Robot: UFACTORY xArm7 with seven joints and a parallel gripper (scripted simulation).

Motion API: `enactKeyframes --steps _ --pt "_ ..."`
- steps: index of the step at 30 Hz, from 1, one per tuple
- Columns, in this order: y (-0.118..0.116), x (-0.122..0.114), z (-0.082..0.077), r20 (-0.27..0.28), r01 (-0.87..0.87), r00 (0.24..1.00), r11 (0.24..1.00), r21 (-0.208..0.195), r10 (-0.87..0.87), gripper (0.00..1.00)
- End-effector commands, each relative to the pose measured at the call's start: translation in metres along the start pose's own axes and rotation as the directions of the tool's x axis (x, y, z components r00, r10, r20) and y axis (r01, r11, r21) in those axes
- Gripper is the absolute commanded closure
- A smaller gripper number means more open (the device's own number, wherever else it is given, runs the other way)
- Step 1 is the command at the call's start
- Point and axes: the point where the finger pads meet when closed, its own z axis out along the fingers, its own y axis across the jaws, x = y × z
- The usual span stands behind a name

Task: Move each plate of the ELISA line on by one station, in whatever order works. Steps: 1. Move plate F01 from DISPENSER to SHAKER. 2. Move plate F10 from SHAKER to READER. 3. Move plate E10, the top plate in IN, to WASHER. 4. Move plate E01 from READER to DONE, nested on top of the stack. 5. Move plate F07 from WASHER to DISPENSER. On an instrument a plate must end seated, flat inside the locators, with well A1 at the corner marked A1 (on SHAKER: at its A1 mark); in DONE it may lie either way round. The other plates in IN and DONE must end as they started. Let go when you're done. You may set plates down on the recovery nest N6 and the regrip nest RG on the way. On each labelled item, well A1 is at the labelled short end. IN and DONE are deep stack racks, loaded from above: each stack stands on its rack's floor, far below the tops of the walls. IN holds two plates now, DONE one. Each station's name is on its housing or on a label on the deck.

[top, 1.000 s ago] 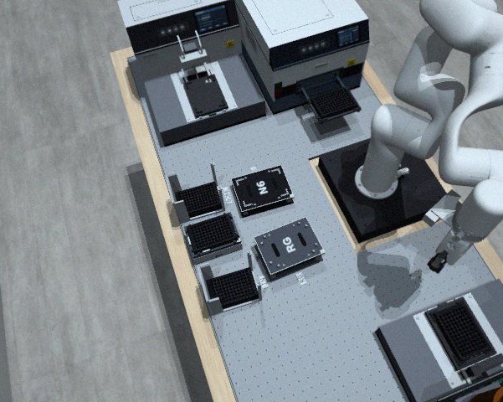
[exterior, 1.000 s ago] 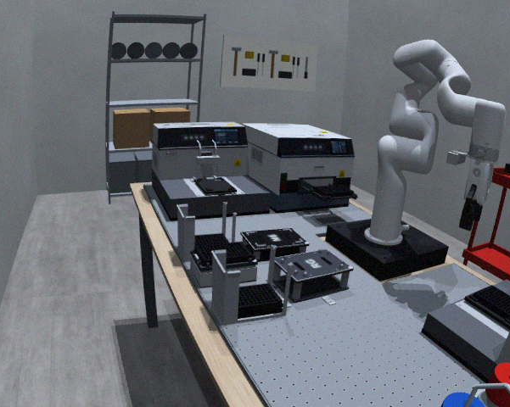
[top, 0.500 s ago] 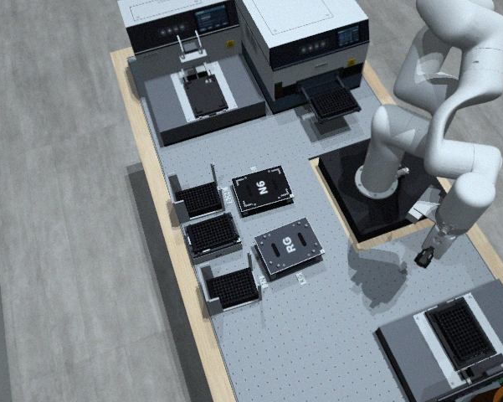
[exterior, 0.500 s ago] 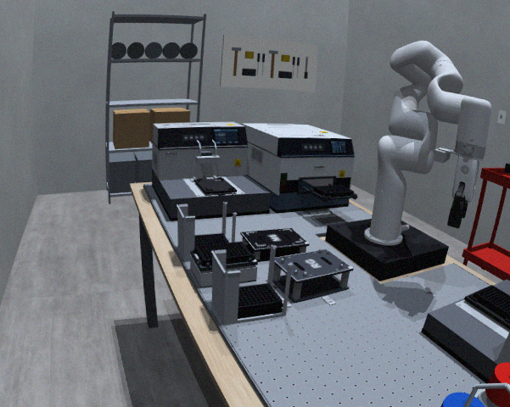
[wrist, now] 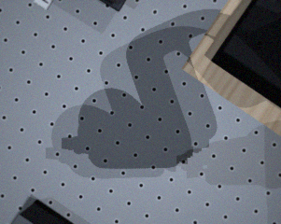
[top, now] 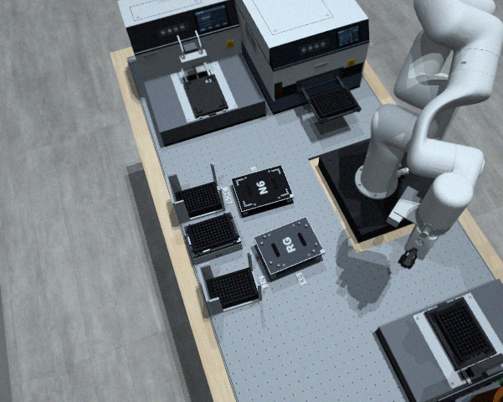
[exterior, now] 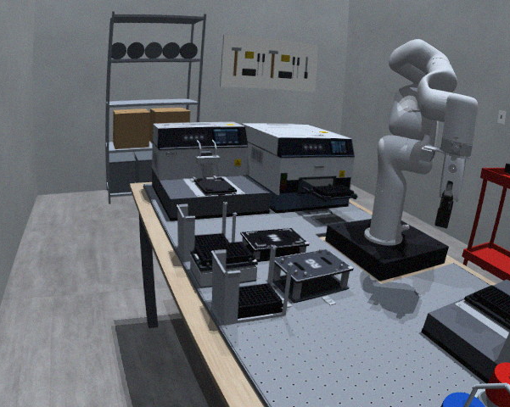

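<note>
My gripper [top: 406, 260] is open and empty. It hangs high above the deck in front of the arm's black base [top: 363, 203], and it also shows in the exterior view [exterior: 442, 219]. Black plates sit on the back left instrument [top: 206, 95], on the back right instrument's tray [top: 333, 102], on the front right instrument [top: 459, 332] and on the small station [top: 211, 234] between the two racks. The far rack [top: 197, 198] and the near rack [top: 232, 287] each show a plate on top. Plate labels are too small to read. The wrist view shows mostly perforated deck and my shadow [wrist: 135, 135].
Nest N6 [top: 263, 188] and nest RG [top: 289, 245] stand bare in the middle of the deck. A red cart [exterior: 501, 219] stands just right of the gripper. Red and blue items [exterior: 505, 376] sit at the front right corner.
</note>
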Motion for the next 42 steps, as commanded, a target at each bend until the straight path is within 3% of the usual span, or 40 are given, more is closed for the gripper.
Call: enactKeyframes --steps 1,12,17,32,35,42 --pt "-0.009 0.009 -0.002 0.006 0.022 1.000 1.000 0.002 -0.022 0.00" --pt "-0.030 0.035 -0.001 0.005 0.022 1.000 1.000 0.003 -0.022 0.00" --pt "-0.036 0.043 -0.001 0.005 0.142 0.990 0.990 0.003 -0.142 0.00" --pt "-0.063 0.077 -0.001 0.005 0.147 0.989 0.989 0.003 -0.147 0.00" --pt "-0.069 0.085 -0.001 0.004 0.265 0.964 0.964 0.004 -0.265 0.00" --pt "-0.083 0.104 -0.001 0.004 0.270 0.963 0.963 0.004 -0.270 0.00"
